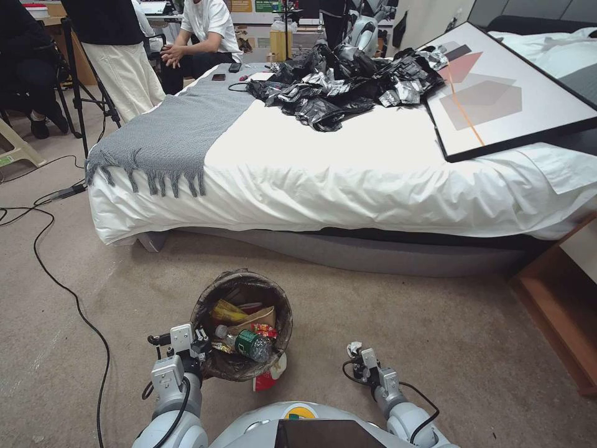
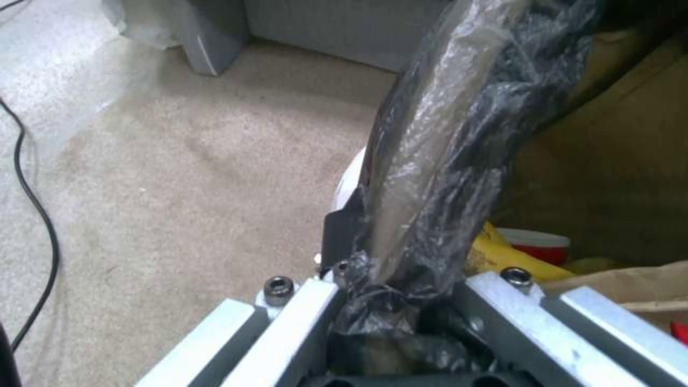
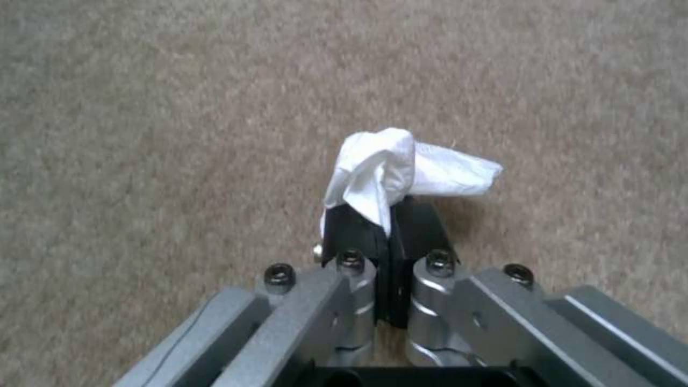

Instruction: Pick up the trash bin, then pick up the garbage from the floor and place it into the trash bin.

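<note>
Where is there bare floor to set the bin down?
Bare carpet lies between the bed and the right gripper, which holds the tissue. Left is crowded: the cable and the left gripper gripping the trash bin.

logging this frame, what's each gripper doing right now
Left gripper: shut on the bag-lined rim of the trash bin.
Right gripper: shut on the crumpled white tissue, above the carpet.

The trash bin (image 1: 242, 323) hides most of a red-and-white wrapper (image 1: 268, 376); its bag covers the left claw (image 2: 391, 279) tips.
</note>
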You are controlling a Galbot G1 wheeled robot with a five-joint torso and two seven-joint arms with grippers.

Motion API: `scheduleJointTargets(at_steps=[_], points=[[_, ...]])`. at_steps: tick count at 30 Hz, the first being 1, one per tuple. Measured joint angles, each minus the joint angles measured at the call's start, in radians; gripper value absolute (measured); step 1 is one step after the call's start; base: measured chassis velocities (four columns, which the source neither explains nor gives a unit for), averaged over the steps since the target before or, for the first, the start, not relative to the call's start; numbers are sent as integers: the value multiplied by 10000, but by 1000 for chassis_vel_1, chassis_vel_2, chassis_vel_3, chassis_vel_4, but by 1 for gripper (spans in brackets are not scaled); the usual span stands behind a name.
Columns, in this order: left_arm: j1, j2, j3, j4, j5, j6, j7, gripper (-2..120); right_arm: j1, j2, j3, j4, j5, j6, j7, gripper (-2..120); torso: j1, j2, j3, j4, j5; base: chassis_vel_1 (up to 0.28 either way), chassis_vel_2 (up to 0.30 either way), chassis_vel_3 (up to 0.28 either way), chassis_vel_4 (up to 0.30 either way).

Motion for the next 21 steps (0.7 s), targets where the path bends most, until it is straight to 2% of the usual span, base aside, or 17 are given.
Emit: scheduleJointTargets(at_steps=[13,18,19,21], points=[[13,1,0,8,7,-17,0,0,78,14,106,127,-417,525,-4,0,0,0,0,0,0,0,0,0,0],[38,-2,37,29,42,-26,2,0,6,-20,227,637,-643,700,30,0,0,0,0,0,1,0,0,0,0],[54,-6,61,43,77,-30,5,0,-43,-63,346,1303,-779,953,59,0,0,0,0,-3,0,0,0,0,0],[55,-6,63,44,81,-30,6,0,-44,-65,353,1349,-783,973,58,0,0,0,0,-3,0,0,0,0,0]])
